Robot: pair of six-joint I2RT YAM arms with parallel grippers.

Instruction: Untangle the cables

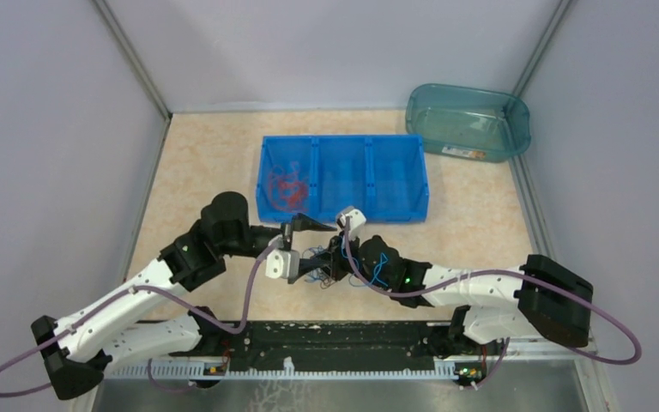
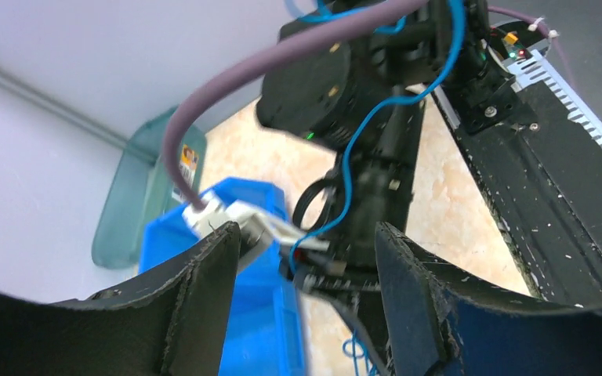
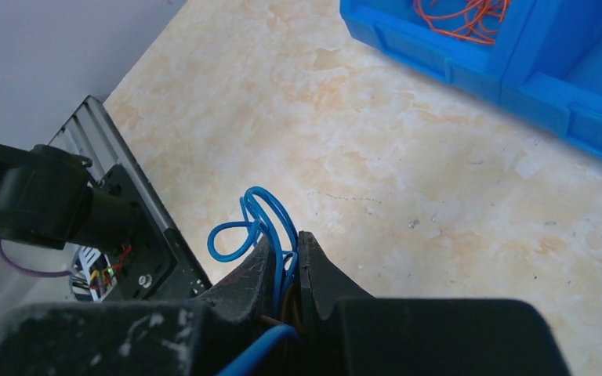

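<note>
A small tangle of blue and black cables (image 1: 319,271) hangs just above the table in front of the bin, and my right gripper (image 1: 335,256) is shut on it. In the right wrist view the right gripper (image 3: 286,239) pinches blue cables (image 3: 239,231) whose loops stick out past its fingertips. My left gripper (image 1: 326,227) reaches in from the left, just above the tangle. Its jaws stand open in the left wrist view, the left gripper (image 2: 306,229) facing a blue cable (image 2: 353,157) and a black loop (image 2: 313,200) on the right arm, with nothing gripped. Orange cables (image 1: 287,184) lie in the bin's left compartment.
A blue three-compartment bin (image 1: 343,206) stands mid-table, just behind both grippers. A teal plastic container (image 1: 468,120) sits at the back right. Grey walls close in the table on the left, right and back. A black rail (image 1: 335,348) runs along the near edge.
</note>
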